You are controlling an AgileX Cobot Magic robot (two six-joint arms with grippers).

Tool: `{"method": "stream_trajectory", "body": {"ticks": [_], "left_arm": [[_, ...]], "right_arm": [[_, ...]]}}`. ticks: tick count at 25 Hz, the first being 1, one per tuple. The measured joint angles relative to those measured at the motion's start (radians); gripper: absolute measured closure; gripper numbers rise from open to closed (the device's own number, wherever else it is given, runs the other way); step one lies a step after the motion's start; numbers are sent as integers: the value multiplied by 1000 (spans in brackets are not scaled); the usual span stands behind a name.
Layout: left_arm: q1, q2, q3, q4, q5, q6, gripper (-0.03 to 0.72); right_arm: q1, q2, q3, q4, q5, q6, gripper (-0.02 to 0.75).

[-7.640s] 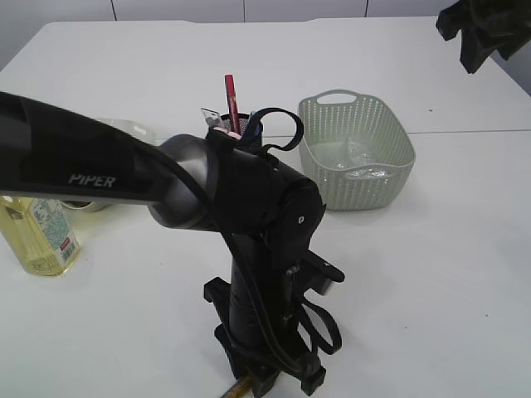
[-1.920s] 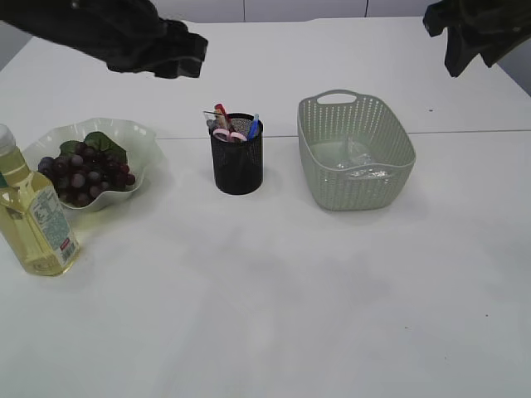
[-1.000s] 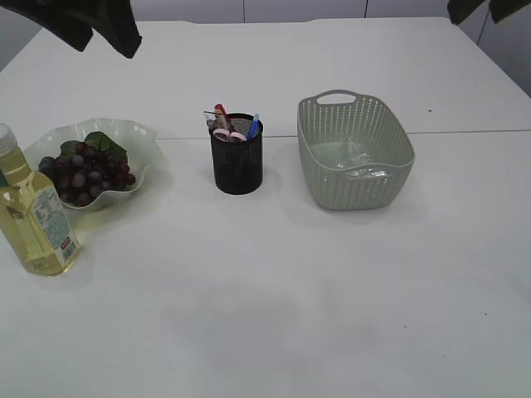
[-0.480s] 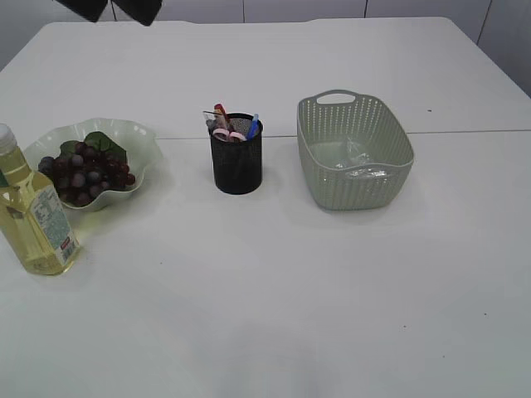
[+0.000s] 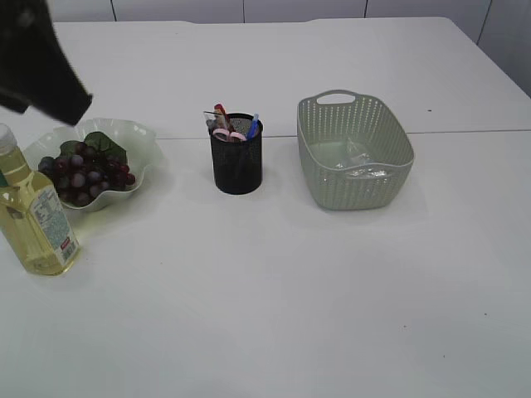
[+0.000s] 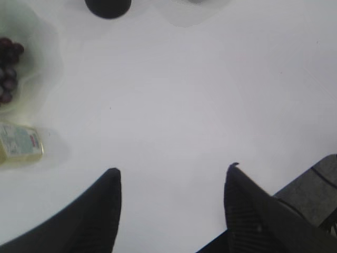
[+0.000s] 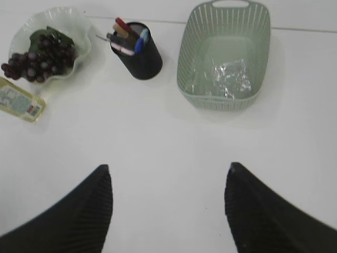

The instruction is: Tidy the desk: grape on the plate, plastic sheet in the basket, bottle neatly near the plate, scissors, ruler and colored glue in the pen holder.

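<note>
**Desk laid out, both grippers high and empty**

Nearest the exterior camera lay bare white table (image 5: 274,315). At the near left edge the bottle (image 5: 33,220) of yellow liquid stood upright, just in front of the plate (image 5: 141,141) and close beside it. The plate, a pale wavy-rimmed dish, carried the bunch of dark grape (image 5: 83,174) with a green leaf behind it.

Further back, near the middle of the table, the black mesh pen holder (image 5: 238,166) stood upright, well apart from the plate. Several items poked out of its top: a red-tipped stick, pink loops that looked like scissor handles, and a blue piece; which was the ruler could not be told. To its right, apart from it, sat the pale green basket (image 5: 390,141), with the crumpled clear plastic sheet (image 5: 358,156) lying on its floor.

A dark blurred part of the left arm (image 5: 37,66) crossed the upper left corner of the exterior view, above the plate.

In the left wrist view the left gripper (image 6: 172,205) hung over bare table with its fingers spread wide, nothing between them. In the right wrist view the right gripper (image 7: 168,211) was likewise released and empty, looking down from high on all the items.
</note>
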Motion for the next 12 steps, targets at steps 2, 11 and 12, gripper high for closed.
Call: {"method": "stream_trajectory", "body": {"ticks": [2,11,12], "left_arm": [[0,-42,71,0,0,3,234],[-2,-274,319,0,-18,6,253],[-2,-300,338,0,-26,6,253]], "right_arm": [[0,-42,79,0,0,-13,248],[0,-347,425,0,-49,-146,248],[0,-382,464,0,-68,-157,248]]}}
